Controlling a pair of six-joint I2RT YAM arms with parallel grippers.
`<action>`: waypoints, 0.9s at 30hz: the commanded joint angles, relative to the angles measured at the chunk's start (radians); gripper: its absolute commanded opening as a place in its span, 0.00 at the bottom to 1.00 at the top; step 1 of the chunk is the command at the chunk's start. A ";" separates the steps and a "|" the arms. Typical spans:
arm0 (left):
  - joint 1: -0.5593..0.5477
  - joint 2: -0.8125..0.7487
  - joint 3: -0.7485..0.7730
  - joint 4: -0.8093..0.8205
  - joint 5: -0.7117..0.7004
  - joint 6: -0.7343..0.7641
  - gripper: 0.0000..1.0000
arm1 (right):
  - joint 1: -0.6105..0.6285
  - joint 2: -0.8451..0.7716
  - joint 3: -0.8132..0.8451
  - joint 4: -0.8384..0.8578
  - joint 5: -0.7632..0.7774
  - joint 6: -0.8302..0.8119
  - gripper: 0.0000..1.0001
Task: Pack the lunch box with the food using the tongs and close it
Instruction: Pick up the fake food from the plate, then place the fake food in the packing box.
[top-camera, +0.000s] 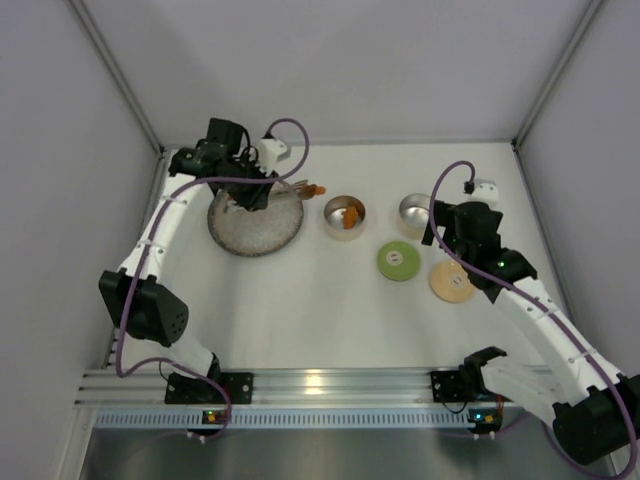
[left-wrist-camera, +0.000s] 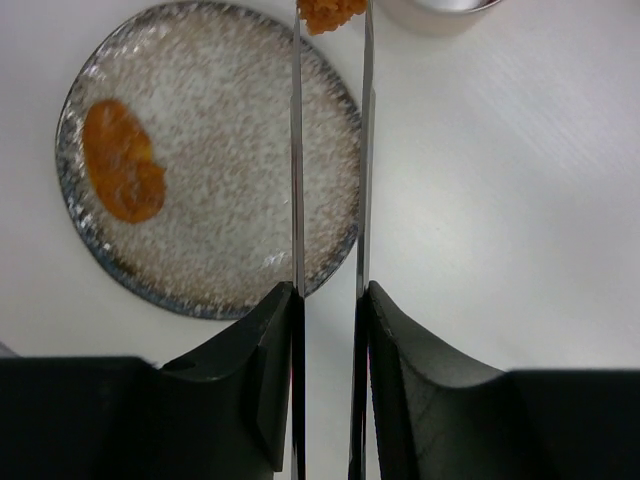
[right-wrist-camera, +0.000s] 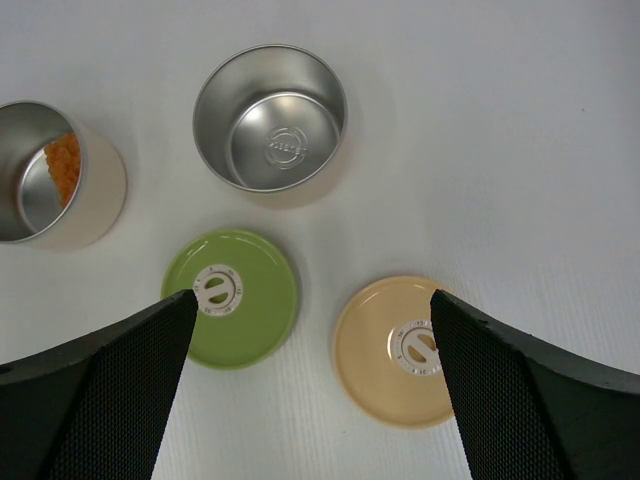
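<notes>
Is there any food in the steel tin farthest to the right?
No, the right-hand tin shows only its bare stamped steel bottom; the orange chunk sits in the other tin.

Silver tongs (left-wrist-camera: 297, 180), arms nearly parallel, pinch one orange chunk (left-wrist-camera: 330, 12) at their tips; a second chunk (left-wrist-camera: 122, 160) lies on the speckled plate (left-wrist-camera: 220, 250), a third chunk (right-wrist-camera: 63, 165) inside one open steel tin (right-wrist-camera: 100, 190). The other tin (right-wrist-camera: 283, 148) stands empty; green lid (right-wrist-camera: 240, 300) and tan lid (right-wrist-camera: 395, 350) lie flat nearby

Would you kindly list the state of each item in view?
left pincer, shut on tongs
tongs, squeezed, gripping one orange chunk
right pincer, open, empty
loaded tin, open, one chunk inside
other tin, open, empty
green lid, off
tan lid, off
plate, one piece on it
</notes>
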 joint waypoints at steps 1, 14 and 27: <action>-0.116 -0.014 0.023 0.093 -0.031 -0.134 0.00 | 0.020 0.002 0.040 0.020 0.011 0.005 0.99; -0.252 0.121 -0.011 0.241 -0.102 -0.193 0.00 | 0.020 -0.045 0.014 -0.012 0.040 0.012 0.99; -0.254 0.129 -0.020 0.215 -0.063 -0.183 0.37 | 0.018 -0.035 0.011 -0.006 0.043 0.009 0.99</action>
